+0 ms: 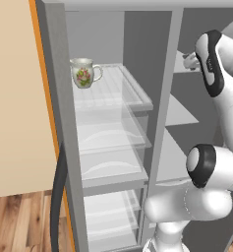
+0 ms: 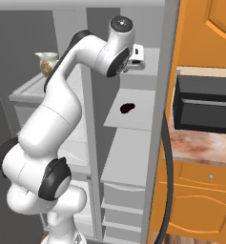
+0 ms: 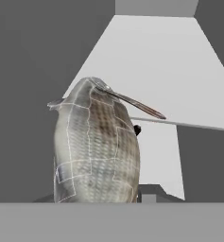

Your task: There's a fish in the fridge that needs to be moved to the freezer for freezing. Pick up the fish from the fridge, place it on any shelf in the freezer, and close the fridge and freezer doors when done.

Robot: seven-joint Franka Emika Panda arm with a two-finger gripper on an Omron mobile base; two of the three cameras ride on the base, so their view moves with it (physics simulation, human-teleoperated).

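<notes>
Looking along the hand, the hand view has the fish (image 3: 95, 146) close up, a grey scaled body standing on end with a thin fin or tail sticking out to the right, and the claw (image 3: 101, 201) pressed in tight on its lower part; the finger tips themselves are hidden behind the body. Beyond the fish lies a pale solid shelf (image 3: 151, 66) of the freezer (image 3: 33, 71), with a second shelf edge just below it. The right base view gives what the hand view cannot: the white arm (image 2: 62, 114) bent up and forward, its hand (image 2: 136, 56) reaching into the top of the narrow compartment, above a shelf that carries a small dark blot (image 2: 127, 108), and beside it an open door's dark handle (image 2: 168, 162), a black microwave (image 2: 204, 105) on a mottled counter (image 2: 200, 147) and orange cabinets (image 2: 200, 200). The left base view shows the other side: the fridge (image 1: 108, 128) with its clear glass shelves and see-through drawers, and a white flowered mug (image 1: 83, 73) standing upright near the front left of the top glass shelf, well apart from the arm.
</notes>
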